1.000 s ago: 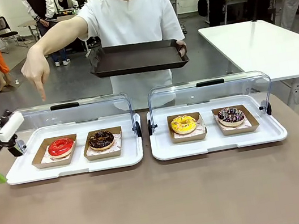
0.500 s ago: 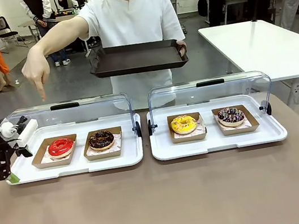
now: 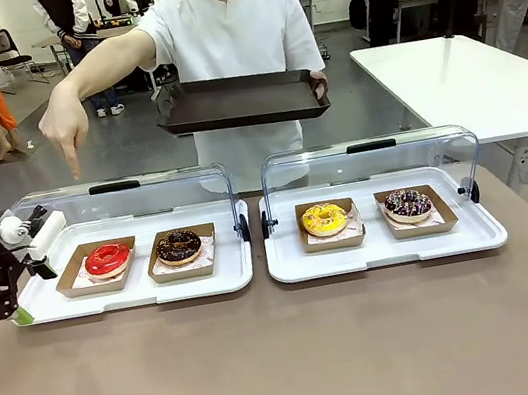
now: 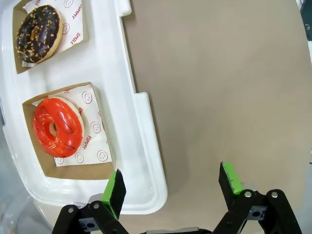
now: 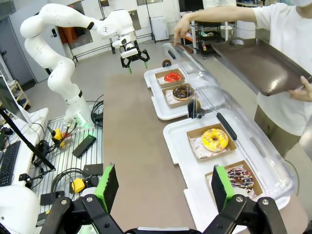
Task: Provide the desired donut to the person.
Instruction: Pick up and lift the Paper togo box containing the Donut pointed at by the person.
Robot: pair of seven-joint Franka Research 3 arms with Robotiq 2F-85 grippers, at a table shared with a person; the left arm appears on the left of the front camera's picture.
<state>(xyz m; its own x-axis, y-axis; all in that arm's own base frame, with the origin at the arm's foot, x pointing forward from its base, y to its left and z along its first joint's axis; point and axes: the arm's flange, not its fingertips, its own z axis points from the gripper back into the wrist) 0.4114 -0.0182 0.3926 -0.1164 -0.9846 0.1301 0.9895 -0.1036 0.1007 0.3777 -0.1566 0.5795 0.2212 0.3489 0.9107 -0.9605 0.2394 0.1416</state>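
Left fingers (image 4: 116,191): we see them spread wide and holding nothing. In the wrist view, one hangs over the near corner of the white tray (image 4: 141,141) and the other over the bare table (image 4: 219,87).
Red donut (image 4: 57,126): it sits in a brown paper box on that tray, at about 10 o'clock from the left fingers in the wrist view. It is clear of them and not between them.
Front view: the left fingers (image 3: 22,315) hang at the tray's left end, with the red donut (image 3: 107,258) at about 2 o'clock from them.
Person (image 3: 234,50): one hand (image 3: 63,119) points down above the red donut's end of the tray. The other holds a dark tray (image 3: 243,102).
Right fingers (image 5: 106,187): we see them spread and holding nothing, well apart from every donut.
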